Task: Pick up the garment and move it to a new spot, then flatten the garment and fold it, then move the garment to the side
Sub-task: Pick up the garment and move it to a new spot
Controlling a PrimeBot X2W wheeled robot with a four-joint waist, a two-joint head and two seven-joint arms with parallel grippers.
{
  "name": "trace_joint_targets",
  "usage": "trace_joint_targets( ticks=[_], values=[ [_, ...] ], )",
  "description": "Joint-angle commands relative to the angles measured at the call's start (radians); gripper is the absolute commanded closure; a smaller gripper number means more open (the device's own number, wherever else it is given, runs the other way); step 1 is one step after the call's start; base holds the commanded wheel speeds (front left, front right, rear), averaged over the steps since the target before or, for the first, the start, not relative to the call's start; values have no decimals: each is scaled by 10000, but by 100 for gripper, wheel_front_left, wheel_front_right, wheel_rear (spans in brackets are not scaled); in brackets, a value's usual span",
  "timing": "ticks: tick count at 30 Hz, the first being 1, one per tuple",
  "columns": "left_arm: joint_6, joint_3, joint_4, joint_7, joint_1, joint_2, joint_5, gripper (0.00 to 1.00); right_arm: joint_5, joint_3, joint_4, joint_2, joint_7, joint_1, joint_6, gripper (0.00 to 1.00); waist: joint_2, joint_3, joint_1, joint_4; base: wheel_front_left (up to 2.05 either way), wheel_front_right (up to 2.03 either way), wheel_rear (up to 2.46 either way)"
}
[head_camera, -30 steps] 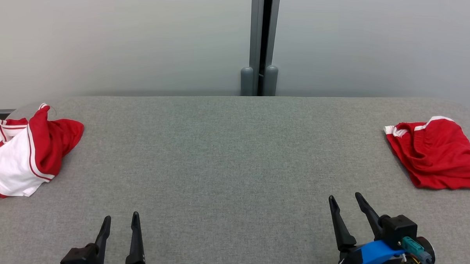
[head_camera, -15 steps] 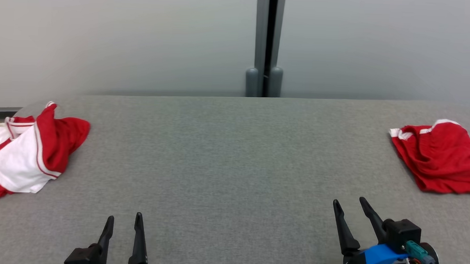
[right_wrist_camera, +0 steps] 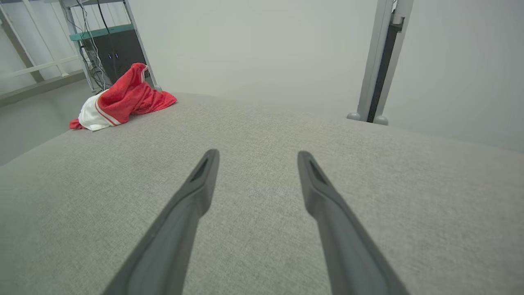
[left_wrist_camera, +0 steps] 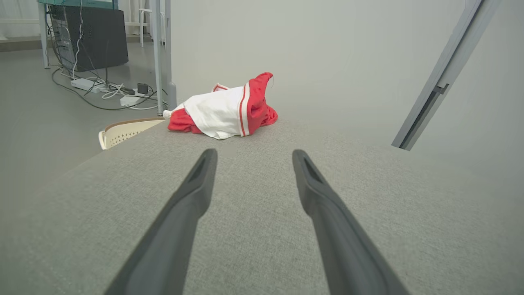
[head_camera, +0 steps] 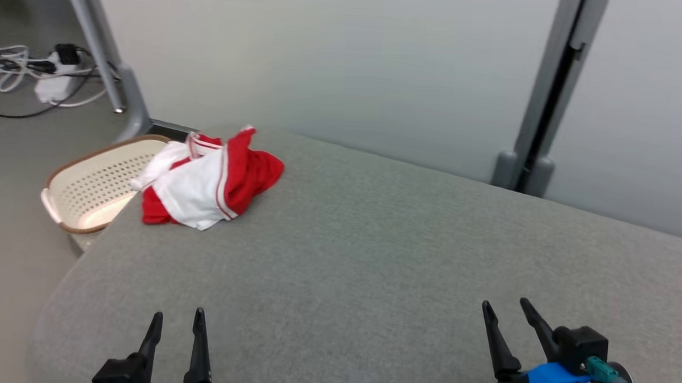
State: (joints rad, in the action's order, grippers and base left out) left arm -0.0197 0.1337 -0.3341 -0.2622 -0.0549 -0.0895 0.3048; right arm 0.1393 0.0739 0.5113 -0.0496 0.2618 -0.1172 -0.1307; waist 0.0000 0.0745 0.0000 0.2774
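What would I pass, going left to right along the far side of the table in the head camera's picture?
white power strip with cables on the floor → cream perforated basket → crumpled red and white garment on the table's corner → grey partition post

Head view high over table (head_camera: 373,243); wrist views low, all toward garment (left_wrist_camera: 223,108)

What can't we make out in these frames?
- Garment: crumpled in the head view; its own folds hide its shape and underside.
- Basket: in the head view, the table edge and the garment cover part of it; whether the cloth touches it is unclear.
- Left gripper: its wrist is cut off by the head view's bottom edge.
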Motion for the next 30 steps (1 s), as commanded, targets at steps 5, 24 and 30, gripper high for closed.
trace_joint_targets(
  ticks=[5, 24, 30],
  values=[
    [12, -135, 142, -33, -168, -195, -50, 0, 248, 227, 211, -20, 40, 115, -1, 0, 0, -355, 0, 1790, 0, 0, 0],
    [112, -1075, 1386, -33, 604, -697, 276, 0, -329, 142, -315, -29, 24, -653, -1, 0, 0, -1187, 0, 2047, 0, 0, 0],
    [32, -1886, 2374, 464, 2758, -1994, 380, 0, -1209, -151, -1077, -26, -445, -1121, -1, 0, 0, -2159, 0, 1323, 0, 0, 0]
  ],
)
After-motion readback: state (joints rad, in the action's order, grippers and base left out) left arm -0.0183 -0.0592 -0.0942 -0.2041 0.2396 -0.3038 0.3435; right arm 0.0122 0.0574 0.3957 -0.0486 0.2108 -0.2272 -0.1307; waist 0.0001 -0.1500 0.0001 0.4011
